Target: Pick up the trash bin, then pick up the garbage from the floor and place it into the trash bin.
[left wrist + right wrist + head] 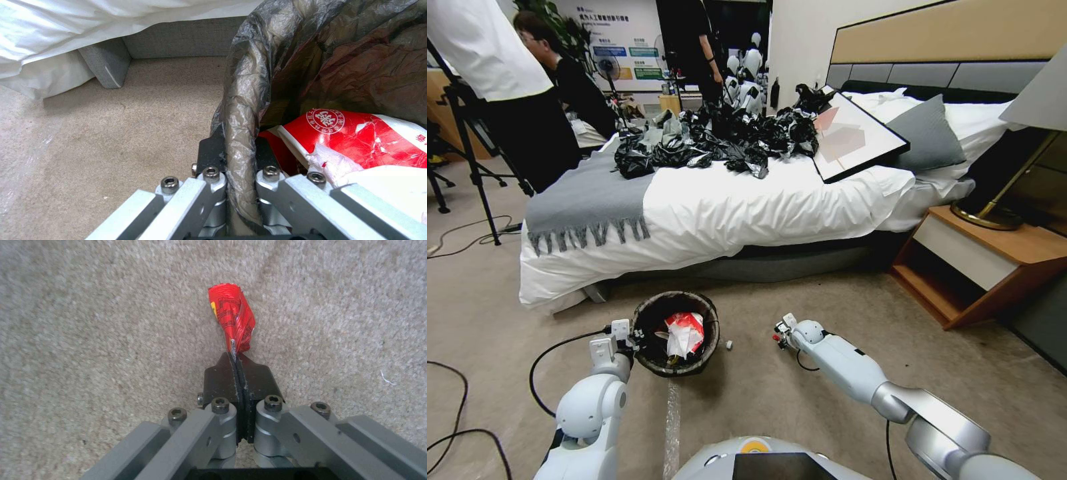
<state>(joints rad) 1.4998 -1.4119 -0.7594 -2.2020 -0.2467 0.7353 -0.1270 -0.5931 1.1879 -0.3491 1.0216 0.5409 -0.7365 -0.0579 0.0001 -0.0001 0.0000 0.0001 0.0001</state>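
The trash bin (650,360), a round bucket lined with a dark bag, stands low over the carpet in front of the bed. My left gripper (635,335) is shut on its near-left rim (242,126); the bag-covered rim runs between the two black pads. Inside lies red-and-white garbage (684,332) (356,133). To the right of the bin, my right gripper (778,335) is shut on a small crumpled red wrapper (233,320), pinched by one end between the pads above the carpet. A tiny pale scrap (729,345) lies on the floor between bin and right gripper.
The bed (727,207) with white sheets, a grey throw and a heap of shiny black plastic (720,137) is straight ahead. A wooden nightstand (987,263) stands at the right. Cables (467,427) trail over the carpet at the left. People and tripods stand behind the bed.
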